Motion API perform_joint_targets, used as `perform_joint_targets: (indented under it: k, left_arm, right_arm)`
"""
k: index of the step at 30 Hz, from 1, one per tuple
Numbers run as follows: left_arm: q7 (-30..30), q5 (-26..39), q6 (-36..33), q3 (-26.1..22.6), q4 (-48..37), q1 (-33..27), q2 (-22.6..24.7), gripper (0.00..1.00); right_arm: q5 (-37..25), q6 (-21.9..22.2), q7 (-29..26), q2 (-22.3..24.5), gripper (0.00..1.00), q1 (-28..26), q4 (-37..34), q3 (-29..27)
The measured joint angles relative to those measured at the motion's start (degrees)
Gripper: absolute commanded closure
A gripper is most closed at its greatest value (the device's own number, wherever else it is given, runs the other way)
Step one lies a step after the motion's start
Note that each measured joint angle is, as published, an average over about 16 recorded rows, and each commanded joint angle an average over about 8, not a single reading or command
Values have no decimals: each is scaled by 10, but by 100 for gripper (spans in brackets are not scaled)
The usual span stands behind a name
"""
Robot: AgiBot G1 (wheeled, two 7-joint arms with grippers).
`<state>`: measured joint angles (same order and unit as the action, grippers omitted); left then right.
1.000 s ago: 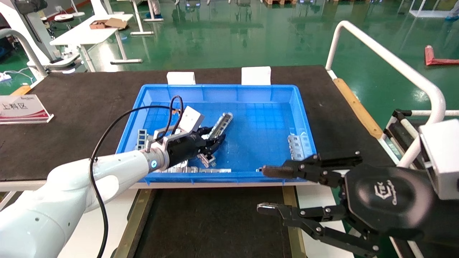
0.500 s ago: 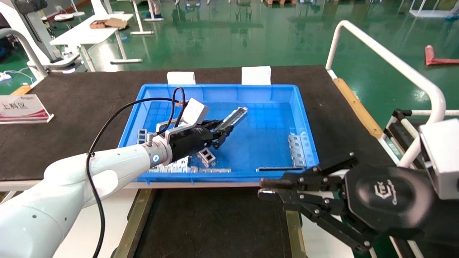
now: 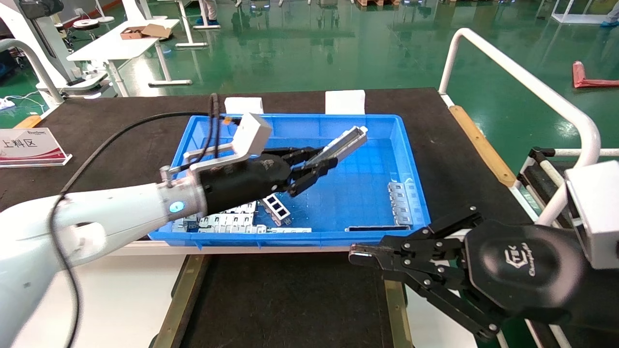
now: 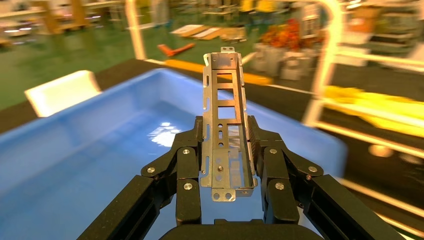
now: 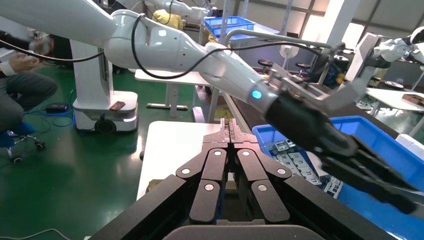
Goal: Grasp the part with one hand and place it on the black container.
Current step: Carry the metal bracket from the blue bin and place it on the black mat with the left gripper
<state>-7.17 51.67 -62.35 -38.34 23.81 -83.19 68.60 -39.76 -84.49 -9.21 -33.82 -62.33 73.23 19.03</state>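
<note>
My left gripper (image 3: 316,170) is shut on the part (image 3: 341,144), a long silver channel strip with cutouts. It holds the part tilted up above the blue bin (image 3: 411,159). In the left wrist view the part (image 4: 224,115) stands between the black fingers (image 4: 186,160), its far end pointing past the bin's wall. The black container (image 3: 285,304) with olive-brass rails lies at the near edge, below the bin. My right gripper (image 3: 355,252) is shut and empty, hovering over the container's right rail; it also shows in the right wrist view (image 5: 229,131).
Several silver plates (image 3: 227,223), a short ladder-like piece (image 3: 276,209), a bracket (image 3: 400,197) and a dark strip (image 3: 377,227) lie in the bin. Two white blocks (image 3: 345,101) stand behind it. A sign (image 3: 29,146) is at far left; a white rail (image 3: 522,77) runs along the right.
My left gripper has lifted the part up and away from the bin floor, toward the far right. My right gripper has closed and stayed at the same height.
</note>
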Motion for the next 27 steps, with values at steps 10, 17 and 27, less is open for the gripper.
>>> perform_joint_targets:
  k: [10, 17, 27]
  left_arm:
    - [71, -17, -68, -6, 192, 99, -105, 100]
    - [131, -17, -14, -14, 353, 203, -173, 100]
    - [212, 18, 137, -40, 467, 318, -205, 100]
  right_arm:
    - [0, 0, 0, 0, 100, 0, 0, 0]
    - [0, 0, 0, 0, 100, 0, 0, 0]
    - [0, 0, 0, 0, 100, 0, 0, 0]
